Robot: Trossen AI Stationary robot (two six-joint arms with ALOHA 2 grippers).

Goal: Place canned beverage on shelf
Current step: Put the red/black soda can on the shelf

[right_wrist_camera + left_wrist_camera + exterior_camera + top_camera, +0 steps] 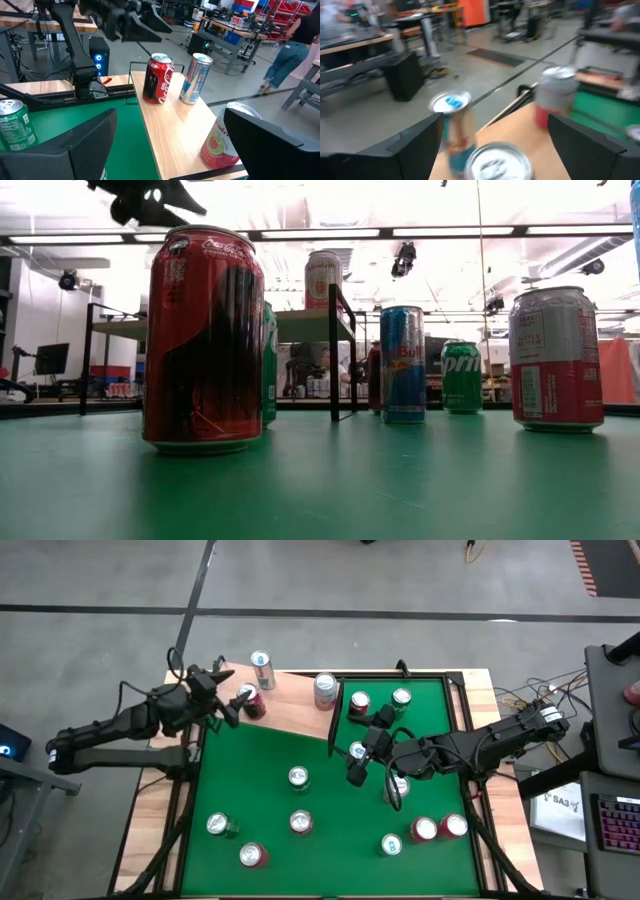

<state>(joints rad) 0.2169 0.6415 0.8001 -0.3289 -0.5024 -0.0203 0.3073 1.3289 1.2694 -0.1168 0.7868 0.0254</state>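
Note:
The shelf (295,715) is a pale wood board at the table's far left. Three cans stand upright on it: a red cola can (250,702) (159,79), a silver-blue can (262,668) (196,79) and a pink-white can (325,690) (225,140). My left gripper (232,708) (495,120) is open and hangs above the red can (497,160), clear of its top. My right gripper (352,772) (170,112) stands open above the green table, right of the shelf's dark end panel (333,725), with nothing between its fingers.
Several more cans stand on the green table (260,780): two at the far right (358,703) (400,697), others in the middle (298,777) and along the near edge (252,856) (425,830). A person (287,55) walks in the room beyond.

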